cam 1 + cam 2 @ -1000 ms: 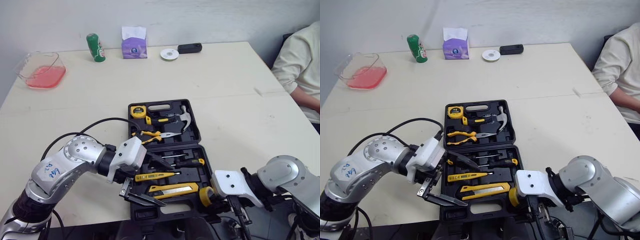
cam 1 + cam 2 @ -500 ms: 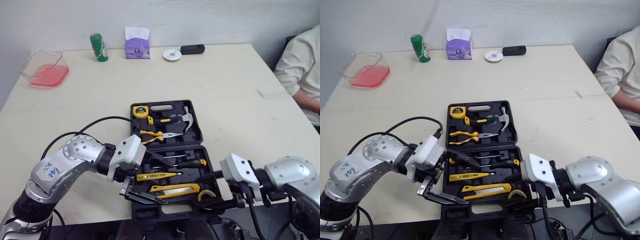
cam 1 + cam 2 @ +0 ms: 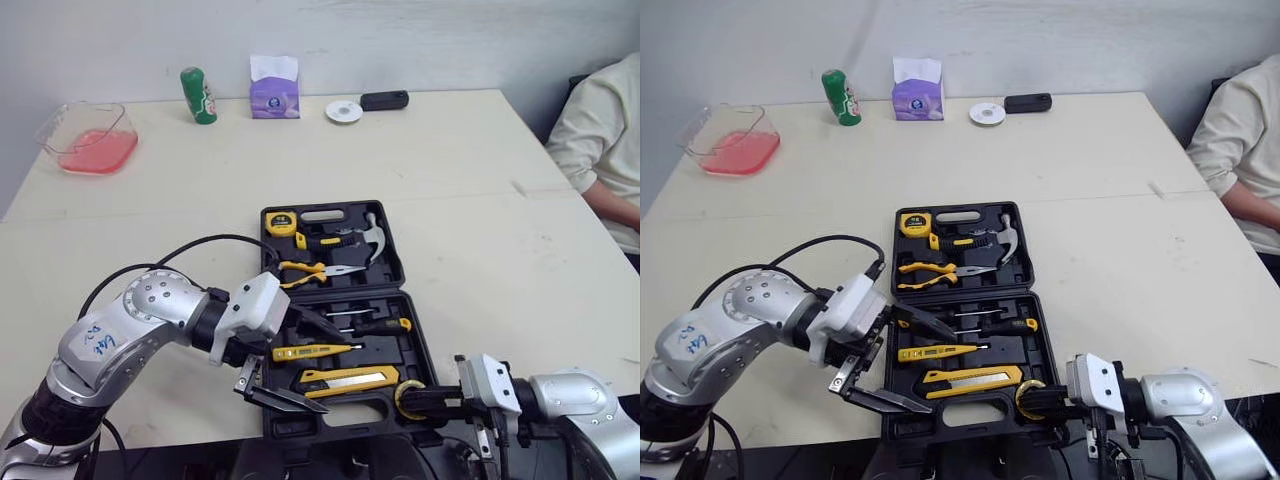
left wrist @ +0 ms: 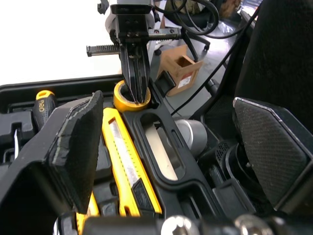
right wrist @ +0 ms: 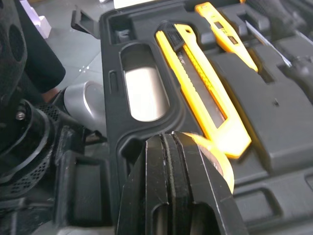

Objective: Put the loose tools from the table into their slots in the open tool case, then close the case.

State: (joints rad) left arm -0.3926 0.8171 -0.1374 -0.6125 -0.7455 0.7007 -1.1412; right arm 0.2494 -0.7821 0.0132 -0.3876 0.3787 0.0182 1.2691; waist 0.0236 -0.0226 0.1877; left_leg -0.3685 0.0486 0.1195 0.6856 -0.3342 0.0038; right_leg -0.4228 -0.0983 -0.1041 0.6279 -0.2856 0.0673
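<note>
Tabletop carrying one open tool case at its near edge. The case contains one tape measure, one hammer, one pair of pliers, two screwdrivers, one yellow tester, one yellow utility knife and one roll of yellow tape: eight tools counted; finer pieces cannot be told. Along the far edge: one green can, one tissue box, one white disc, one black device. Far left corner: one clear container. Right edge: one person.
</note>
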